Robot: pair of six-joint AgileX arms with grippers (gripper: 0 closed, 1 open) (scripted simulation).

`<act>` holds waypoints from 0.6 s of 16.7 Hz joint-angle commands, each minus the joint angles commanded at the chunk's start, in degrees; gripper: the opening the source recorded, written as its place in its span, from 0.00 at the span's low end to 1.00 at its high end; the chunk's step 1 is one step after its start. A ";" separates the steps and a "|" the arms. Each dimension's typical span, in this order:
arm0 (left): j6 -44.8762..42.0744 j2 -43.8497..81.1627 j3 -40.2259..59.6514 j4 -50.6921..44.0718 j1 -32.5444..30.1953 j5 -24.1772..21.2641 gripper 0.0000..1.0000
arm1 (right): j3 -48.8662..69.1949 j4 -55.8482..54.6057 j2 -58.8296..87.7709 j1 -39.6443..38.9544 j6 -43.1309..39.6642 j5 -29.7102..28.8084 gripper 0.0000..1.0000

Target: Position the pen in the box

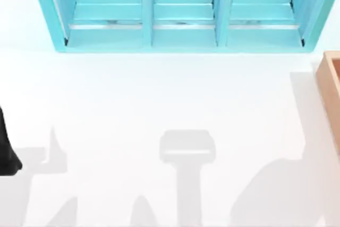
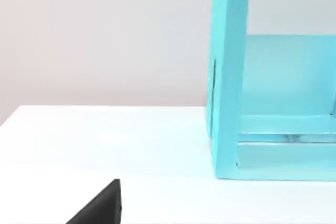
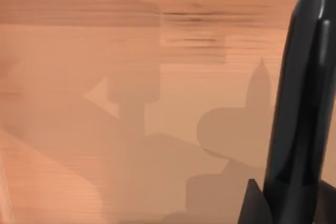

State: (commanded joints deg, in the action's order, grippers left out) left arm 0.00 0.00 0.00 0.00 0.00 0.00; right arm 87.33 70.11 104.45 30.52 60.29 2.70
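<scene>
We are looking down on a plain white desk (image 1: 159,99) that is carrying soft grey shadows of our arms across its near half. Along its far edge a big cyan shelf unit (image 1: 183,11) is standing, split into three open compartments, with its top cut off by the frame; from the left wrist view we are seeing its side wall (image 2: 228,77) rising off the desk against a bare pale grey wall (image 2: 105,35). At the desk's right edge the box (image 1: 330,86) is sitting, tan and wood-grained with a thick rim, and most of it is running out of frame. In the right wrist view we are looking onto its wooden inner surface (image 3: 131,103), which is crossed by shadows. The pen (image 3: 302,108) is hanging close before that camera over the wood, a glossy black barrel standing roughly upright, with its lower end cut off by the frame; we are reading no label or writing on the stretch that shows. A dark wedge just beside the barrel's lower end is likely part of the right claw, but we cannot tell how its fingers are standing. Our left arm (image 1: 7,150) is sitting parked at the desk's left edge as a dark shape, and we cannot tell that claw's state either.
</scene>
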 joint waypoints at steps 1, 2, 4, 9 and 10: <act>0.00 0.00 0.00 0.00 0.00 0.00 1.00 | 0.00 0.00 0.00 0.00 0.00 0.00 0.00; 0.00 0.00 0.00 0.00 0.00 0.00 1.00 | 0.00 0.00 0.00 0.00 0.00 0.00 0.00; 0.00 0.00 0.00 0.00 0.00 0.00 1.00 | 0.14 -0.09 0.30 -0.25 0.15 -0.08 0.00; 0.00 0.00 0.00 0.00 0.00 0.00 1.00 | -3.61 -2.62 1.48 -3.33 2.93 -0.53 0.00; 0.00 0.00 0.00 0.00 0.00 0.00 1.00 | -4.91 -3.18 1.68 -4.27 3.66 -0.88 0.00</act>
State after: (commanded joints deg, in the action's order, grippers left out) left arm 0.00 0.00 0.00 0.00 0.00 0.00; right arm 82.42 66.93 106.13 26.25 63.95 1.83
